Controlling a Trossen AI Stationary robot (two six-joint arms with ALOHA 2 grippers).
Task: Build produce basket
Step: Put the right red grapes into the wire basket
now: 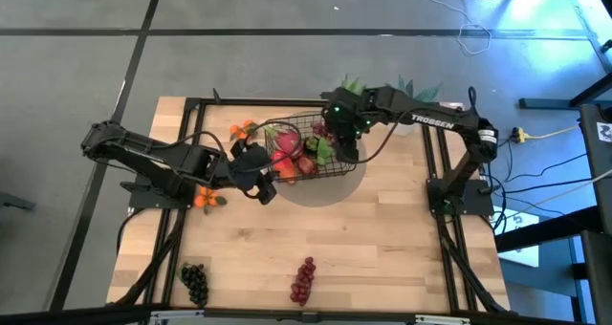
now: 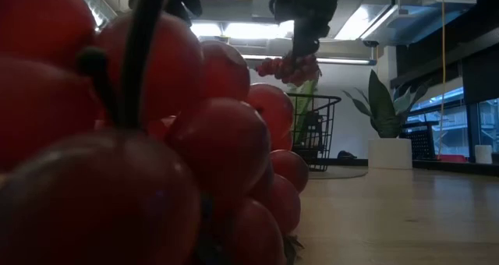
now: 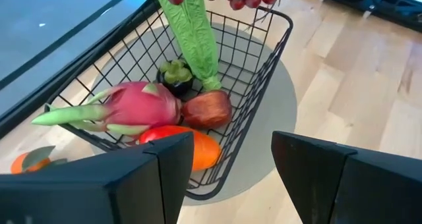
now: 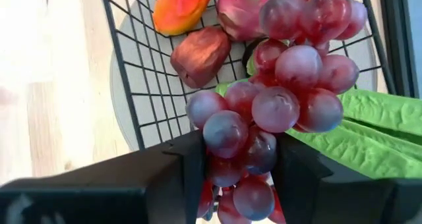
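While the right gripper [image 4: 234, 165] hangs above the basket [image 1: 330, 162], its two dark fingers [image 4: 181, 168] are clamped on a bunch of red grapes [image 4: 283, 85], which bulges out between and beyond the tips. Just past those grapes, down inside the wire walls, lie the long green leafy stalk [image 4: 369, 128], a dark red round fruit [image 4: 201, 53], the red-orange mango [image 4: 181, 6] and the pink dragon fruit [image 4: 244, 13]. From table height the held bunch [image 2: 290, 68] dangles over the basket's rim [image 2: 316, 101].

Over by the other arm, the left gripper [image 3: 227, 168] holds nothing; its fingers [image 3: 168, 178] stand apart, with bare gap between them. The basket sits just ahead of those tips on a round grey mat [image 3: 290, 99], with the mango nearest them, the dragon fruit [image 3: 132, 105] beside it and a small dark green-topped fruit [image 3: 175, 76] farther in.

Farther out on the wooden table [image 1: 382, 249], small oranges [image 1: 206, 199] lie beside the left arm, and more oranges [image 1: 241, 130] sit just outside the basket. Well away from both grippers, at the table's near edge, rest a dark grape bunch [image 1: 195, 283] and another red grape bunch [image 1: 303, 280].
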